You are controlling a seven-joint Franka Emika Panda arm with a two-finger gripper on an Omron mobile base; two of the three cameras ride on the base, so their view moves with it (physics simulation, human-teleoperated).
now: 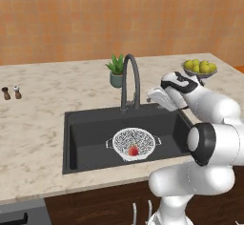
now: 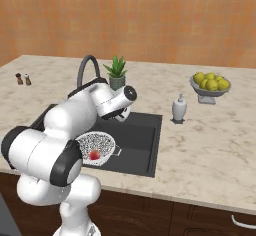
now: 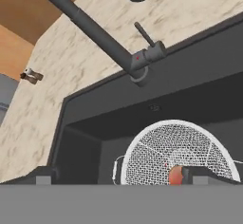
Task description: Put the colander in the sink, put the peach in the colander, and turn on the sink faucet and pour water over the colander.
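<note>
peach (image 1: 133, 150) in colander (image 1: 133, 143), inside sink (image 1: 86, 138)

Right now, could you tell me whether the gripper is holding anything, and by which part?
Nothing is held: the gripper is open above the dark charcoal sink.

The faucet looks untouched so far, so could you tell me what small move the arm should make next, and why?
Probably ease the open gripper toward the faucet's lever. The peach already lies in the colander, which sits in the sink, and no water runs from the sink faucet.
</note>
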